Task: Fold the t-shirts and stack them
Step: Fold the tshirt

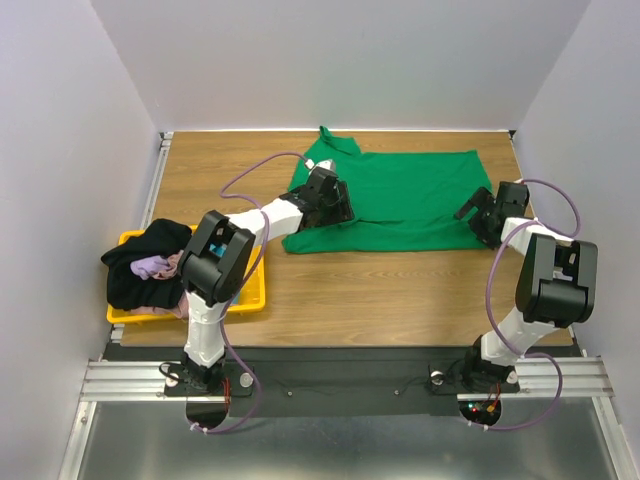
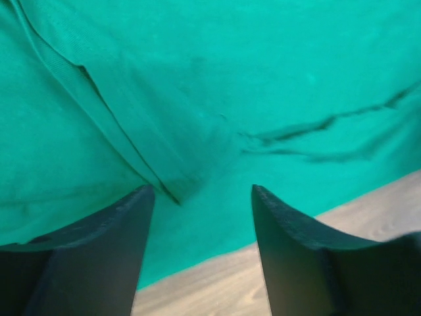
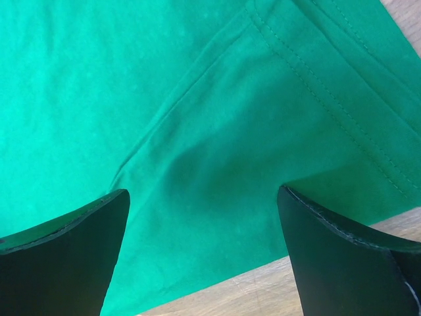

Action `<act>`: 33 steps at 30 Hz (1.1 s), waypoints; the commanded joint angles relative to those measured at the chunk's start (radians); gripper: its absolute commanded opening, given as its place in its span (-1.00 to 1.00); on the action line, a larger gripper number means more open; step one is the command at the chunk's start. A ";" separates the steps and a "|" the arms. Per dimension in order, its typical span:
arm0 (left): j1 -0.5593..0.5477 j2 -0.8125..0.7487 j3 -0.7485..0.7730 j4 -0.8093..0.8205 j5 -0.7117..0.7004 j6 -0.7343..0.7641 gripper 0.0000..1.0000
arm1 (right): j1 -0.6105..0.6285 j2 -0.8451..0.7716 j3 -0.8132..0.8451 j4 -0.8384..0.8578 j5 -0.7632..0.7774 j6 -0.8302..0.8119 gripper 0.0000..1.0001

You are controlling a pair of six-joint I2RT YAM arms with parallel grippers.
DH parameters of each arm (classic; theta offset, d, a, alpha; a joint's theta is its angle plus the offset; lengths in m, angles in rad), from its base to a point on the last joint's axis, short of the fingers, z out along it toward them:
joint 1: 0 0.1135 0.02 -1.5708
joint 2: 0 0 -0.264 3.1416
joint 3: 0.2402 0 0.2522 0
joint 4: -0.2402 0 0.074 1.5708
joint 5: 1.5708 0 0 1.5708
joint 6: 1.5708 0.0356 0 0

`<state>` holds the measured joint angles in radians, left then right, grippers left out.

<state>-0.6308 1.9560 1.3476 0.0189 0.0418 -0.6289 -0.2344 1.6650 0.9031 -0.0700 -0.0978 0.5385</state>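
Reaching forward from bent elbows with the left gripper [image 1: 333, 203] tipped down, jaws parted, and with the right gripper [image 1: 479, 213] likewise lowered on the opposite side (each pair spread wide in its wrist view).

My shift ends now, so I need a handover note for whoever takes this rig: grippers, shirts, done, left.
Left gripper: open, holding nothing, over the near left edge of the green shirt.
Right gripper: open, holding nothing, over the shirt's near right corner.
Things: green shirt lies spread on the table. Black shirt and pink shirt are heaped in the bin at left.
Done: green shirt laid out; any fold so far is unclear.
Left: fold it, then fold the bin's shirts and stack all.
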 commanded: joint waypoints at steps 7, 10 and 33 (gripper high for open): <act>-0.009 0.078 0.102 -0.039 -0.034 0.017 0.31 | 0.004 0.022 0.013 0.024 0.003 0.005 1.00; -0.009 0.090 0.120 -0.045 -0.036 0.018 0.08 | 0.004 0.029 0.014 0.024 0.003 0.006 1.00; -0.023 0.135 0.188 -0.080 -0.085 0.070 -1.00 | 0.004 0.035 0.019 0.010 0.012 0.006 1.00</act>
<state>-0.6464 2.0975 1.4803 -0.0631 -0.0273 -0.5865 -0.2344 1.6768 0.9081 -0.0517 -0.0975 0.5392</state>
